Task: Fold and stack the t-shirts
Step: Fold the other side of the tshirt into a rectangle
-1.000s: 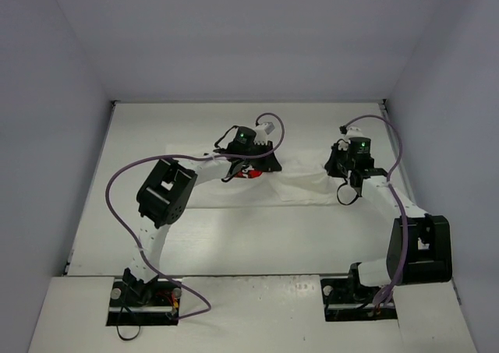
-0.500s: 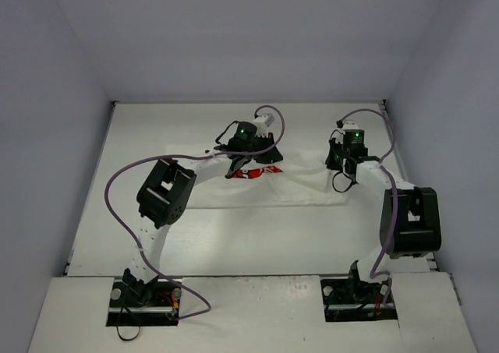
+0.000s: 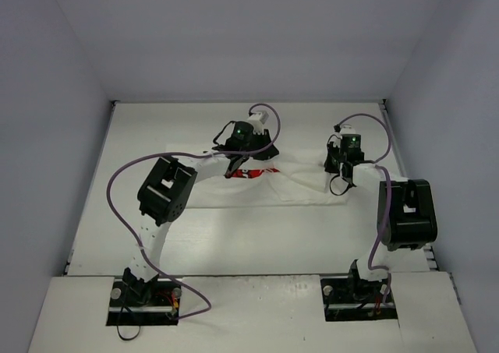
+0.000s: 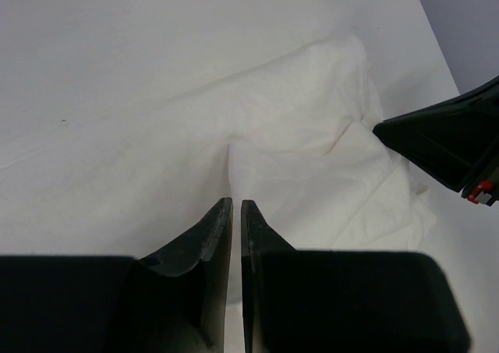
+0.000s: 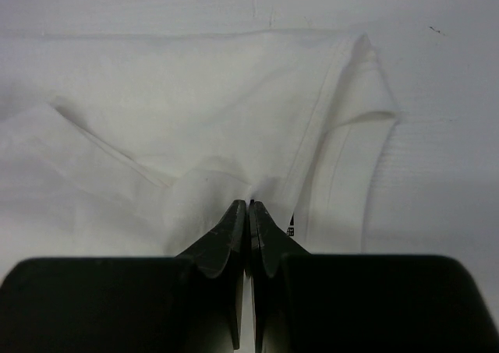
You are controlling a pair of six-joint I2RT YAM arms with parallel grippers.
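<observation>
The white t-shirt lies across the middle of the table, its near part flat and its far edge lifted by both grippers. A bit of its red chest print shows under the left arm. My left gripper is shut on a fold of the shirt's white cloth near its middle. My right gripper is shut on the cloth at the right end, near a sleeve hem. The jaws pinch a raised ridge of fabric. A small label shows beside the right finger.
The white table is walled by grey panels on three sides. The right gripper's body shows at the right of the left wrist view. Purple cables loop over both arms.
The left gripper has moved toward the back of the table, carrying the shirt's edge with it. The right arm's elbow has swung up and back; more of the red print shows.
</observation>
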